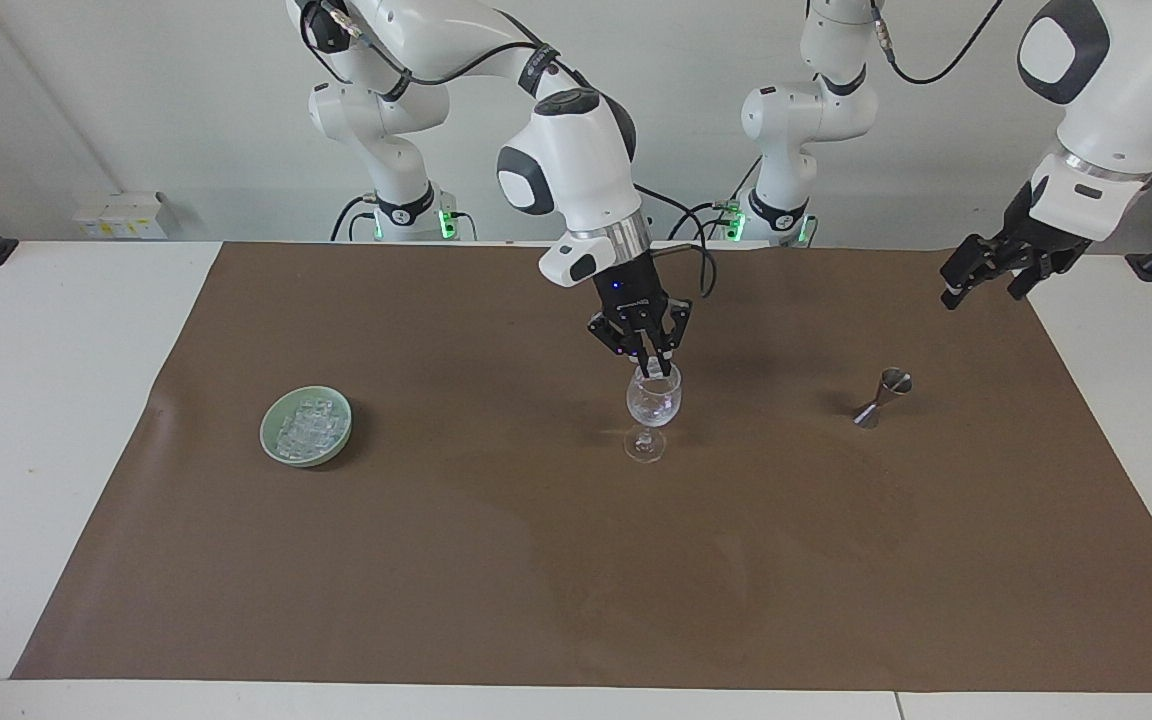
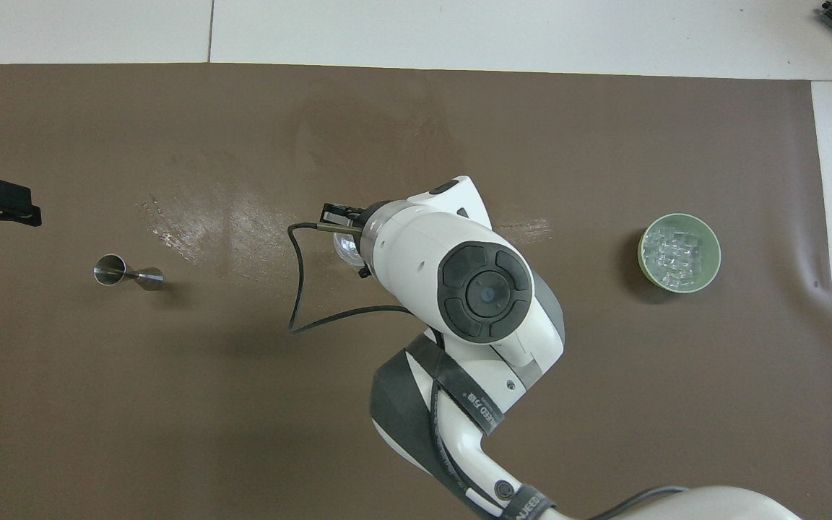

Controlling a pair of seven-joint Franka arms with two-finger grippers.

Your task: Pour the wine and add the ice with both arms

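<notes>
The right gripper (image 1: 652, 368) dips into the wine glass (image 1: 653, 405) mid-table, fingers drawn close, perhaps pinching one cube; the left gripper (image 1: 986, 270) waits, its fingers wide open. The ice (image 1: 308, 428) heaped in the green bowl (image 1: 276, 455) toward the right arm's end looks slick and light, best pinched across flat faces

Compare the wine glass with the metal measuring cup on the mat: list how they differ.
The wine glass is clear; the measuring cup is shiny metal. The glass stands upright on its foot; the measuring cup stands upright too. The right hand is at the glass's rim; no hand is over the measuring cup, and the left hand waits apart. Both rest on the brown mat.
</notes>
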